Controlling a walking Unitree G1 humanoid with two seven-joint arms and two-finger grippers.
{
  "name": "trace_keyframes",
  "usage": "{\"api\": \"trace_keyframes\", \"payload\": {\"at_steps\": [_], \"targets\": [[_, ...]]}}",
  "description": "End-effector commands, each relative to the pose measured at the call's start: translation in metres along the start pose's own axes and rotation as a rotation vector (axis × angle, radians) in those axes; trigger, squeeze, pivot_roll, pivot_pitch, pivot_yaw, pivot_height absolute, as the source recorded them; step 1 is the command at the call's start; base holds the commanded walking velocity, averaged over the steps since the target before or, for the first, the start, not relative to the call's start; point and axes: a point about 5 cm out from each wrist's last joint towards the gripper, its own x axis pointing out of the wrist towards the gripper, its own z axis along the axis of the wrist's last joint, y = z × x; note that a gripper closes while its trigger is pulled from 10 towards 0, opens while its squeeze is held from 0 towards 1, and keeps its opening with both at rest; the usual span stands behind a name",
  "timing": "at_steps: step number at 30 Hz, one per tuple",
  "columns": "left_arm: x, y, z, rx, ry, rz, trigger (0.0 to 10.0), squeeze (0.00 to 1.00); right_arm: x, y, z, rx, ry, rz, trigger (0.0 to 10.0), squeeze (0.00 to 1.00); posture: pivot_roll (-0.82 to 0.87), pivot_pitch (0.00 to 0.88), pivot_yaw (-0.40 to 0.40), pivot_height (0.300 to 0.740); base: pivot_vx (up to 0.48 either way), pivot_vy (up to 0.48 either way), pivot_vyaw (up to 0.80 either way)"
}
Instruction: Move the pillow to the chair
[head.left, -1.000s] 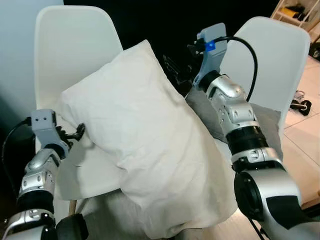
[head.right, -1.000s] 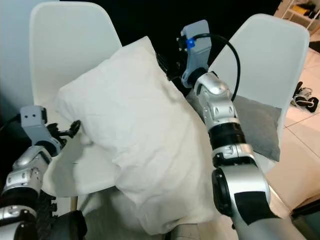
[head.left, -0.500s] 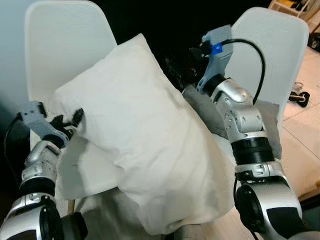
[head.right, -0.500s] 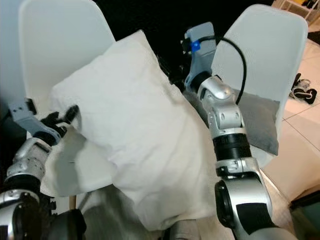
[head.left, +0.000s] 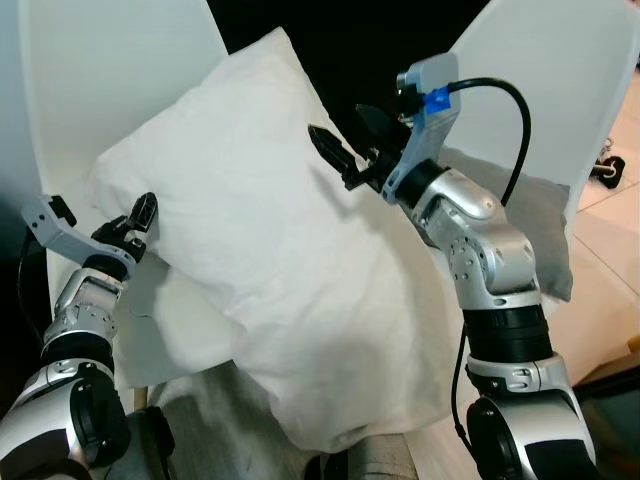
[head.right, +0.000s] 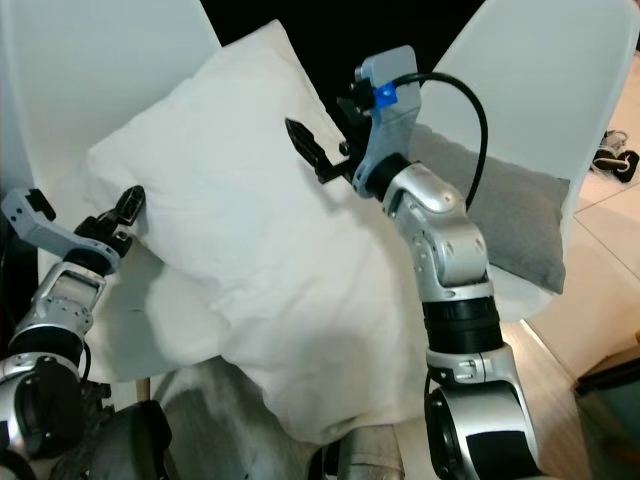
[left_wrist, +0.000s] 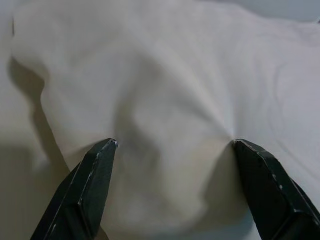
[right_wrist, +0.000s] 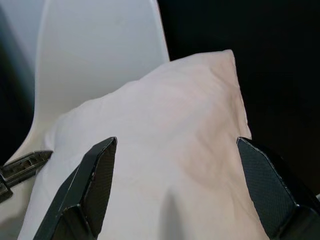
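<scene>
Where the white pillow (head.left: 270, 250) leans on the left white chair (head.left: 95, 90), you can see little of that chair's seat: the pillow covers most of it, and the pillow's lower end hangs off the seat's front edge. The chair's backrest is cut off at the top of the head views. Beside the pillow on the far side stands a second white chair (head.left: 560, 90), with a grey cushion (head.left: 540, 225) on its seat partly hidden behind your right arm.

Your left gripper (head.left: 140, 222) reaches in from below the pillow's left corner, forearm angled upward. In the left wrist view its two fingers (left_wrist: 92, 185) are spread wide with a fold of pillow cloth bulging between them; their tips press into the fabric.

Your right gripper (head.left: 345, 150) hangs over the pillow's upper right edge, the arm bent sharply at the elbow and the wrist turned back toward the pillow. Its fingers (right_wrist: 92, 182) are spread apart, holding nothing, with the pillow's top corner lying beyond them.
</scene>
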Motion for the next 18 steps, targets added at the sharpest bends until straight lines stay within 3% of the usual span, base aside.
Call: {"api": "trace_keyframes", "payload": {"at_steps": [1, 6, 14, 18], "targets": [[-0.003, 0.005, -0.006, -0.041, 0.029, 0.018, 10.0, 0.0, -0.007, 0.0, 0.002, 0.021, 0.016, -0.006, 10.0, 0.0, -0.22, 0.379, -0.181, 0.46, 0.0, 0.0, 0.0], [0.002, 0.0, 0.0, -0.055, 0.009, -0.011, 10.0, 0.0, -0.012, 0.004, 0.0, 0.03, 0.051, 0.009, 10.0, 0.0, -0.24, 0.391, -0.191, 0.446, 0.0, 0.0, 0.0], [0.018, -0.02, 0.026, -0.063, -0.062, -0.112, 10.0, 0.0, -0.018, 0.012, 0.007, 0.055, 0.041, 0.038, 10.0, 0.0, -0.26, 0.398, -0.206, 0.401, 0.0, 0.0, 0.0], [0.021, -0.024, 0.022, -0.067, -0.041, -0.116, 10.0, 0.0, -0.019, 0.014, 0.01, 0.061, 0.044, 0.042, 10.0, 0.0, -0.26, 0.402, -0.205, 0.386, 0.0, 0.0, 0.0]]}}
